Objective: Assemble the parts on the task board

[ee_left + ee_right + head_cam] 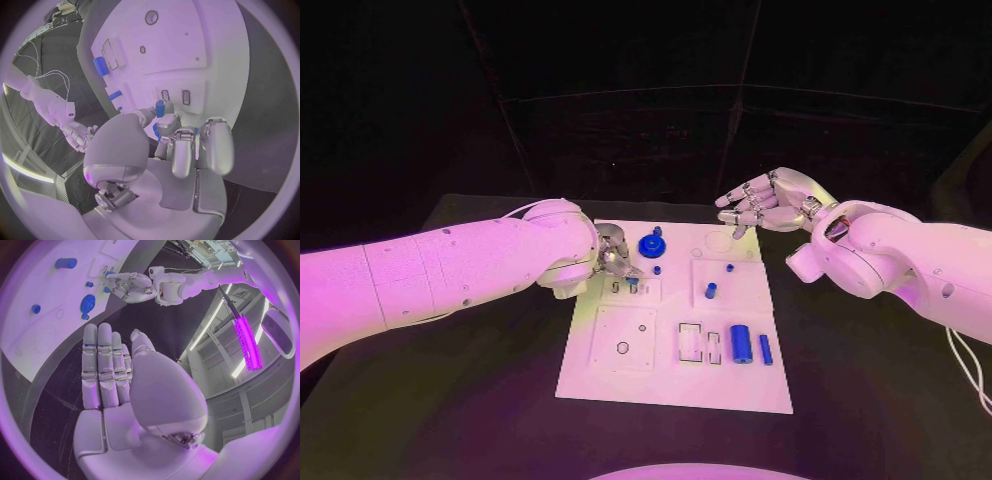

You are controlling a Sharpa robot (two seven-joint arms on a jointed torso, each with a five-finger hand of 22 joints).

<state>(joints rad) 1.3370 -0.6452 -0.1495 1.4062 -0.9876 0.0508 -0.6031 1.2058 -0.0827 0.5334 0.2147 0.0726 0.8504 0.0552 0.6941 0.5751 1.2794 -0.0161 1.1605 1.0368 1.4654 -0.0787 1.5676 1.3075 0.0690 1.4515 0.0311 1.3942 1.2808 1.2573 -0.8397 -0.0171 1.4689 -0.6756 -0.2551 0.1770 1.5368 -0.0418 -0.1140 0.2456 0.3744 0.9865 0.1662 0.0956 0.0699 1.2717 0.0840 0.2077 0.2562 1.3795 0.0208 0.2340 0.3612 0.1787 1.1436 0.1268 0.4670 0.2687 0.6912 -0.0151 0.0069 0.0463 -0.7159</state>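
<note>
The white task board [678, 375] lies in the middle of the table. My left hand [615, 262] hovers over its far left part and pinches a small blue part [160, 108] between thumb and finger, just above two narrow slots [185, 96]. A blue gear-shaped part [652, 245] stands beside that hand. Small blue pegs [710, 291] stand mid-board. A thick blue cylinder [740, 343] and a thin one [766, 349] lie at the near right. My right hand [769, 203] floats above the board's far right corner, fingers straight and apart, holding nothing.
The black table [473, 400] surrounds the board on all sides. Rectangular cut-outs [691, 342] sit next to the cylinders, and a square plate with a small hole [623, 347] lies at the near left. The right wrist view shows the gear part [87, 304] and my left hand [128, 285].
</note>
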